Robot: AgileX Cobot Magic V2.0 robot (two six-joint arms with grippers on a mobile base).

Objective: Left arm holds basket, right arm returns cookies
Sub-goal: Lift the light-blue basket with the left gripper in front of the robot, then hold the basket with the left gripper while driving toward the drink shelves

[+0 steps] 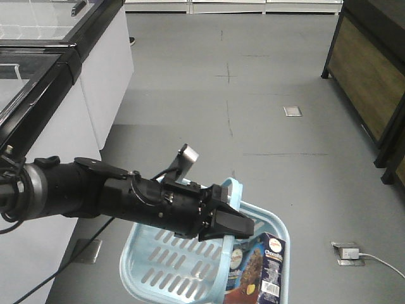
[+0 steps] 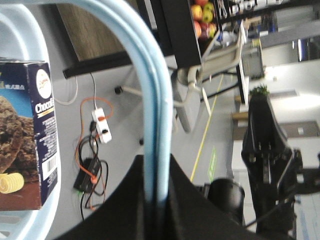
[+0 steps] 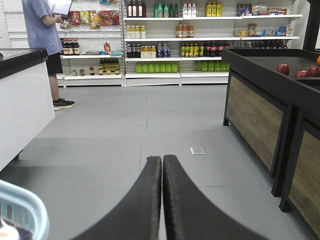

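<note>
Your left gripper (image 1: 229, 223) clamped the basket handle (image 2: 150, 90); right gripper (image 3: 162, 167) was closed, empty. Judged the cookies (image 1: 264, 266) light, stiff: pinch broad faces.

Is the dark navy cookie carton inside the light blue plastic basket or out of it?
Inside: the carton stands within the basket rim.

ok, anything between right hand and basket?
No. Right wrist view shows only bare grey floor between the shut right hand and the basket rim at lower left.

The left gripper (image 2: 158, 197) pinches the pale blue handle (image 2: 150, 75) of the basket (image 2: 22, 35); the cookie carton (image 2: 25, 135) sits inside, at right.
</note>
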